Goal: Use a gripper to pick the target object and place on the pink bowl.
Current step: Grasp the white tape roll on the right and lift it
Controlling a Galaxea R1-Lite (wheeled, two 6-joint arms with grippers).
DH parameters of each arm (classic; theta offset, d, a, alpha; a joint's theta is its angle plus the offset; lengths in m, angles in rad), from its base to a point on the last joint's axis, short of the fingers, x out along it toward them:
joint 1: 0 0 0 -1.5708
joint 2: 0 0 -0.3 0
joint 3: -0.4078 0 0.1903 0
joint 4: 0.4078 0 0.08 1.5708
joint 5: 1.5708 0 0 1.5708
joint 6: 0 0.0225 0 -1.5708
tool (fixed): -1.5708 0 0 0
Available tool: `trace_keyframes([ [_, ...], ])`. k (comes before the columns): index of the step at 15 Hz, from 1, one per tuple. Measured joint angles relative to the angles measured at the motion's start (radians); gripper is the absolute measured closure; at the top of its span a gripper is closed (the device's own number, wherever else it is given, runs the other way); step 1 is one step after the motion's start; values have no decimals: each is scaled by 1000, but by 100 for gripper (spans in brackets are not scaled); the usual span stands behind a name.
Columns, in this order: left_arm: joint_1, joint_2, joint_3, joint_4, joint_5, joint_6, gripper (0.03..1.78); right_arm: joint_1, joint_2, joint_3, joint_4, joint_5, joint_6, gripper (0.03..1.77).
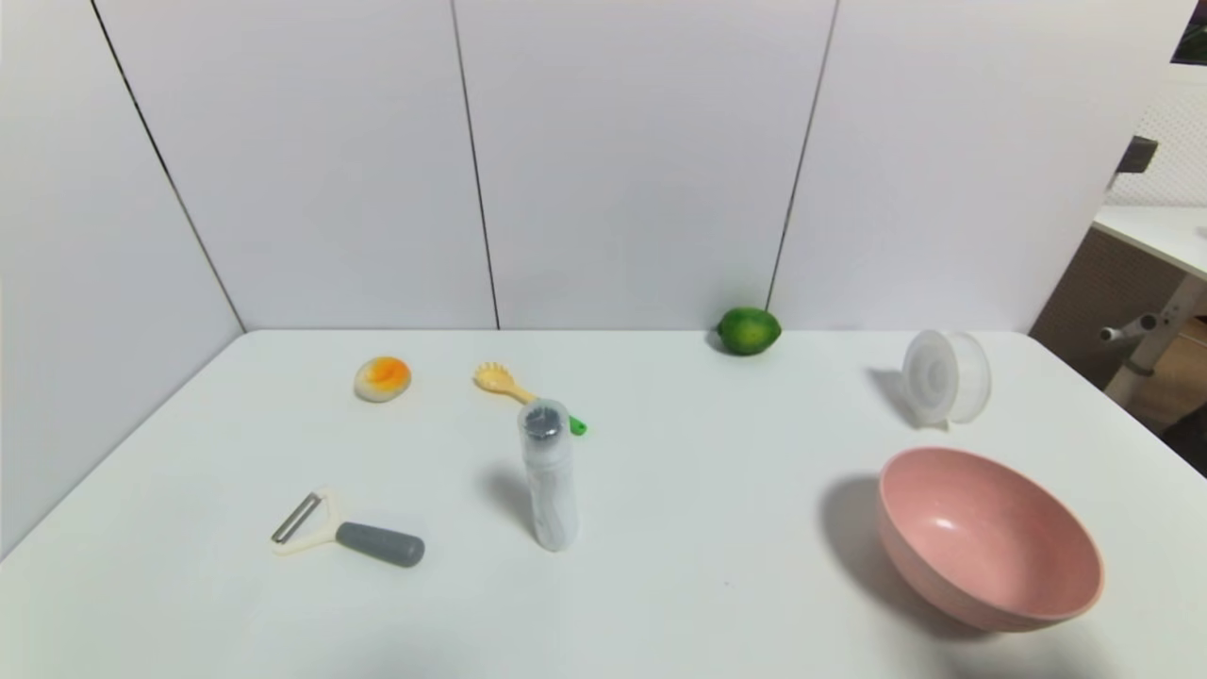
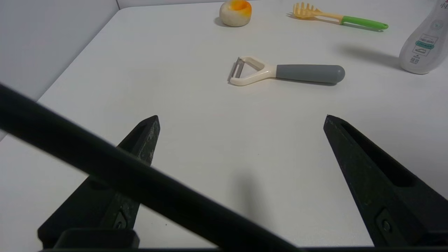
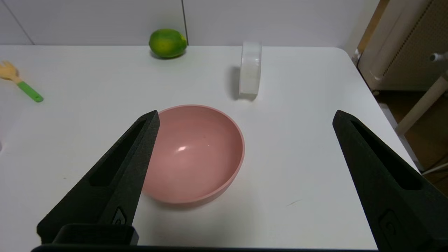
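The target object, a translucent white round container (image 1: pixel 946 377), lies on its side at the back right of the table; the right wrist view shows this container (image 3: pixel 250 68) edge-on beyond the bowl. The pink bowl (image 1: pixel 988 538) stands empty at the front right, and the bowl (image 3: pixel 192 152) sits just past my right gripper (image 3: pixel 245 117). That gripper hangs open above the table's near edge with nothing between its fingers. My left gripper (image 2: pixel 241 120) is open too, over the front left of the table, holding nothing. Neither arm shows in the head view.
A lime (image 1: pixel 748 330) lies against the back wall. A tall clear bottle (image 1: pixel 548 476) stands mid-table, with a yellow pasta fork (image 1: pixel 523 393) behind it. An egg-like piece (image 1: pixel 382 378) and a peeler (image 1: pixel 344 536) lie on the left. The table's right edge (image 1: pixel 1122 415) drops off near the container.
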Motion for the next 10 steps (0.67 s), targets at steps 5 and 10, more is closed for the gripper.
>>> trace_keyframes([
  [5,0,0,0,0,1,0,12,-17,321,-215,-5,7,-5,9],
  [10,0,0,0,0,0,0,12,-21,611,-398,-5,6,-3,9],
])
